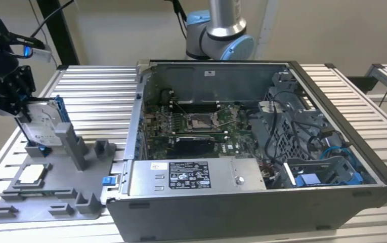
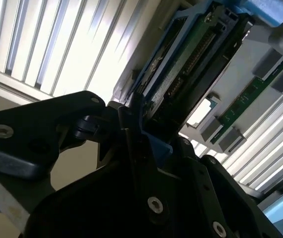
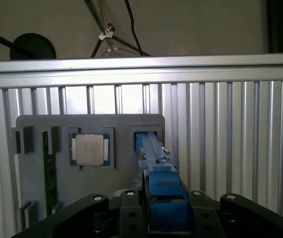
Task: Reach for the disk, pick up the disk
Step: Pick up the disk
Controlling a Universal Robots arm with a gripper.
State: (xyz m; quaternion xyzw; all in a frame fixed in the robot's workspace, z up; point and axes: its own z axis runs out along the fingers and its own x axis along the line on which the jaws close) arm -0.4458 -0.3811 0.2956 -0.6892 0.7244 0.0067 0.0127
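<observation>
Where the grey holder plate (image 1: 55,195) lies on the slatted table (image 1: 95,96), beside the open computer case (image 1: 261,205), the disk (image 1: 43,126) stands on edge with its lower end in one of the plate's slots. The gripper (image 1: 20,110) is down over its upper end. In the first wrist view the two black fingers (image 3: 197,202) sit tight against either side of the blue bracket, so I judge them closed on the disk rather than merely beside it. The reach looks done and the pick-up is under way, though I cannot tell whether the disk has left its slot. Freeing it would call for a straight pull along the slot, without tilting against the holder's posts.
</observation>
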